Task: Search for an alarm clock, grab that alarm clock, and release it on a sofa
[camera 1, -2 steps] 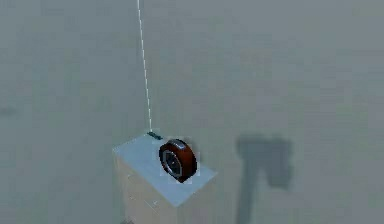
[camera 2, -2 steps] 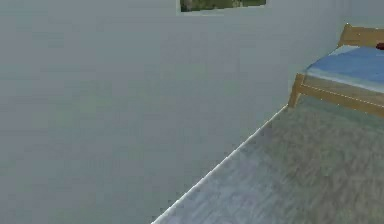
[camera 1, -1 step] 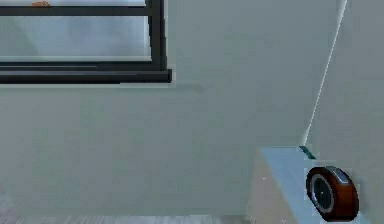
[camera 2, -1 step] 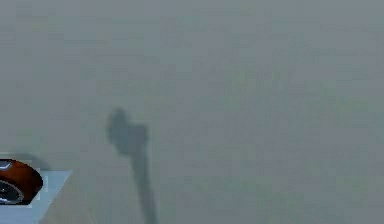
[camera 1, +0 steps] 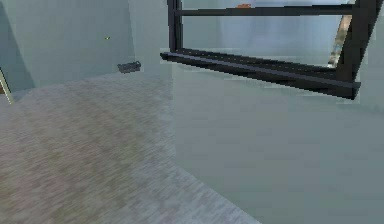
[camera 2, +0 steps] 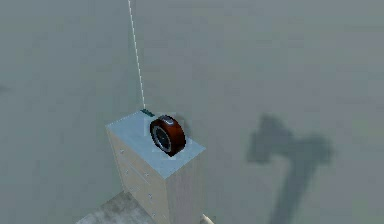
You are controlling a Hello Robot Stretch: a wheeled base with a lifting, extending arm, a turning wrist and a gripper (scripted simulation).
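Fingers: you cannot tell their state; alarm clock stands on a pale chest of drawers.
Arm side view: you have a round alarm clock (camera 2: 168,135), red-brown rim around a dark face, standing on its edge on top of the chest of drawers, toward the top's near right corner. Behind the clock, at the chest's back edge, a small dark fitting (camera 2: 146,110) sits where a thin pale cord (camera 2: 134,55) rises up the plain grey-green wall. The chest is a tall narrow one with a light top and paler sides. Forward view: you face a dark-framed window (camera 1: 270,35) with a heavy dark sill, a grey wood-grain floor (camera 1: 90,150), and a small dark object (camera 1: 129,67) low against the far wall.
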